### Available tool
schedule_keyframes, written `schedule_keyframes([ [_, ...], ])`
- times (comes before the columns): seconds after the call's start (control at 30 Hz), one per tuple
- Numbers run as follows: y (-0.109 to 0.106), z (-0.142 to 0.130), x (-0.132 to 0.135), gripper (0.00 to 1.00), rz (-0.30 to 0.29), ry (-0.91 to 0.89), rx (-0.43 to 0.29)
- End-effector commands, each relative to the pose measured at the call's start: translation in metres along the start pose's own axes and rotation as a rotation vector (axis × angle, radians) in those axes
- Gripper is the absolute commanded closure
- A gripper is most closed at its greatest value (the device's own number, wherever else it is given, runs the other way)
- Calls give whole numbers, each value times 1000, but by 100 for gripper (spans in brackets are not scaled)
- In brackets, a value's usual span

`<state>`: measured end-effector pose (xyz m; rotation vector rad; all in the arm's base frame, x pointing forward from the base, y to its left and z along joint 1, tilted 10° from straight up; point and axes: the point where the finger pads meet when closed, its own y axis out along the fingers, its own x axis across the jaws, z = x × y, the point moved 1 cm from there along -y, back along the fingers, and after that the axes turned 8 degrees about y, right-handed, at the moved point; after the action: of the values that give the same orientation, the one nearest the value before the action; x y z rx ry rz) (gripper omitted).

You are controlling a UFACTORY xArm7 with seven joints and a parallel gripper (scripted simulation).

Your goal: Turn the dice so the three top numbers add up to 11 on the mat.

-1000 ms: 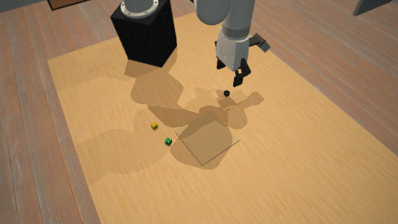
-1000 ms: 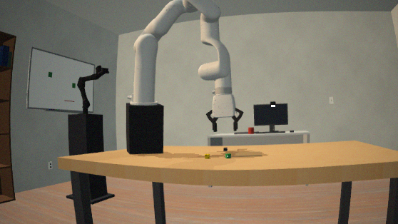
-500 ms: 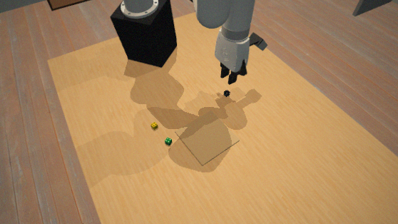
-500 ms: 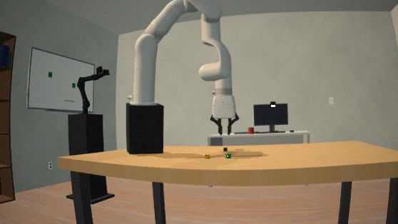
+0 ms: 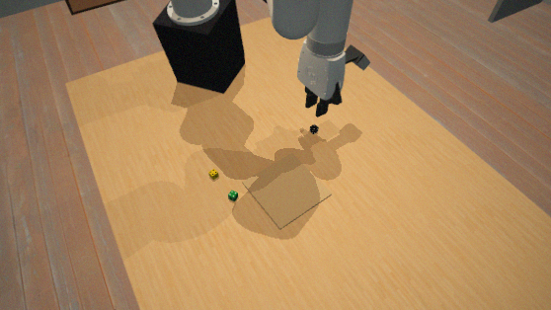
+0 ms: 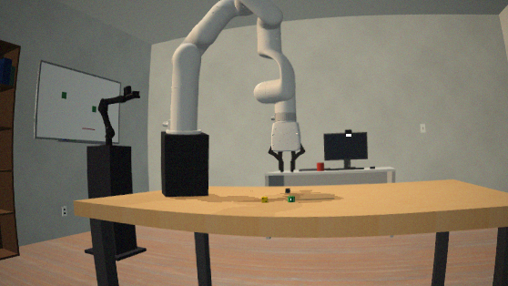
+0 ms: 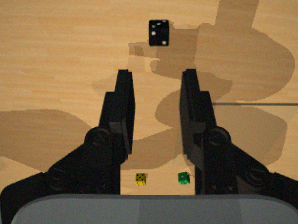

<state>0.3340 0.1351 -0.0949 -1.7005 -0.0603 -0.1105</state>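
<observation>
A black die (image 5: 314, 129) lies on the wooden table, off the mat; it also shows in the wrist view (image 7: 158, 32) and in the exterior view (image 6: 287, 190). A yellow die (image 5: 213, 174) and a green die (image 5: 232, 195) lie on the table left of the thin tan mat (image 5: 288, 194), both off it. They also show small in the wrist view, yellow (image 7: 140, 177) and green (image 7: 184, 177). My gripper (image 5: 320, 106) hangs well above the table, close to over the black die. Its fingers stand partly closed with a clear gap and nothing between them.
The arm's black pedestal (image 5: 202, 44) stands at the back of the table. Behind the table, a desk holds a monitor (image 6: 345, 146) and a red cup (image 6: 320, 166).
</observation>
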Motion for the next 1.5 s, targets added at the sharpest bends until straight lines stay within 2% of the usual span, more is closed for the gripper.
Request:
schedule_keyframes([
  [0.0,-1,1,1,69,-2,0,2],
  [0.77,3,1,1,69,-2,0,2],
  [1.47,28,1,1,69,-2,0,2],
])
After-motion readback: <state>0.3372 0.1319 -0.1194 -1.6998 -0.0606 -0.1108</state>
